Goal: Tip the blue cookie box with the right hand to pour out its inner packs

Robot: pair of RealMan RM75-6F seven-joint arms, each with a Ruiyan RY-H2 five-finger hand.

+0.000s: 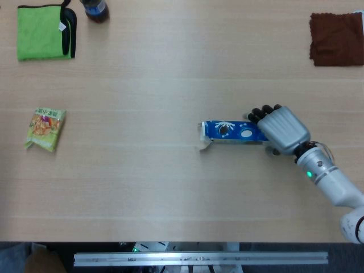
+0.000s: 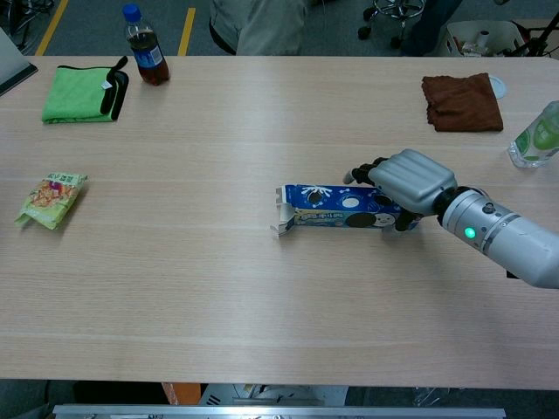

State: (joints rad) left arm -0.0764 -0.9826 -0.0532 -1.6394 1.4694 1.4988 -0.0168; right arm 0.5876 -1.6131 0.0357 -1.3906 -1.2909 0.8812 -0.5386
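Observation:
The blue cookie box (image 1: 227, 131) (image 2: 332, 208) lies flat on the table, long side left to right. Its left end is open, with a flap (image 1: 203, 142) (image 2: 281, 223) hanging loose. No inner packs show outside it. My right hand (image 1: 281, 129) (image 2: 406, 182) covers the box's right end. Its fingers curl over the far side and the thumb sits against the near side, gripping the box. My left hand appears in neither view.
A green cloth (image 1: 40, 31) (image 2: 77, 94) and a cola bottle (image 1: 94, 8) (image 2: 144, 52) are at the far left. A snack packet (image 1: 45, 129) (image 2: 51, 199) lies at the left. A brown cloth (image 1: 336, 38) (image 2: 461, 100) and a clear green bottle (image 2: 537, 135) are at the right.

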